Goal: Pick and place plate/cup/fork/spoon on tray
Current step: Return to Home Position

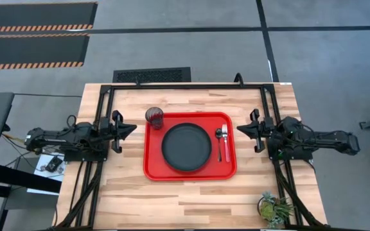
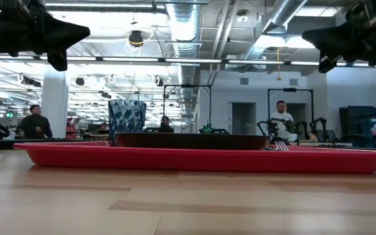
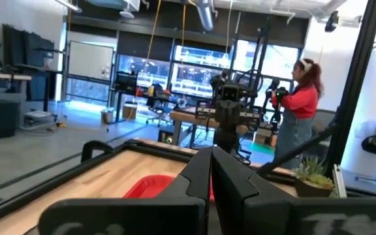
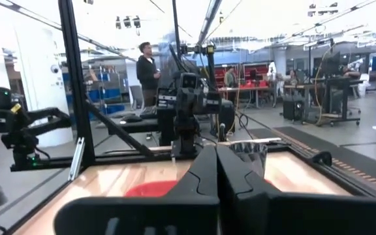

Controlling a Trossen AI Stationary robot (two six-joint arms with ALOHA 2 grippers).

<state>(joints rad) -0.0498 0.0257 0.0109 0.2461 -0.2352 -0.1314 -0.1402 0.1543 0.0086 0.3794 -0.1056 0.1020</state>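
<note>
Four pieces of tableware sit on one red tray (image 1: 153, 173), which lies at the middle of the wooden table (image 1: 172, 205): one plate, one cup, one fork and one spoon. One black plate (image 1: 186, 147) fills the centre of the tray, lying flat. One dark tumbler, the cup (image 1: 154, 117), stands upright in the tray's far left corner, just beside the plate's rim; whether the two touch cannot be told. One spoon (image 1: 219, 138) and one fork (image 1: 227, 146) lie side by side on the strip of tray to the right of the plate, the spoon between the plate and the fork, both with their heads toward the far side. From table height the tray (image 2: 194, 160) shows as a low red band with the plate (image 2: 191, 140) on it, the cup (image 2: 126, 119) rising at the left and the fork's tines (image 2: 281, 145) at the right. Two arms wait off the tray, one on each side and both well above the table. The left gripper (image 1: 132, 129) points at the tray's left edge, and the right gripper (image 1: 239, 129) points at its right edge. Each has its two fingers pressed together to a point with nothing between them, and the wrist views show the same of the left fingers (image 3: 198, 179) and the right fingers (image 4: 204, 173). One small potted plant (image 1: 275, 208) stands at the table's near right corner
</note>
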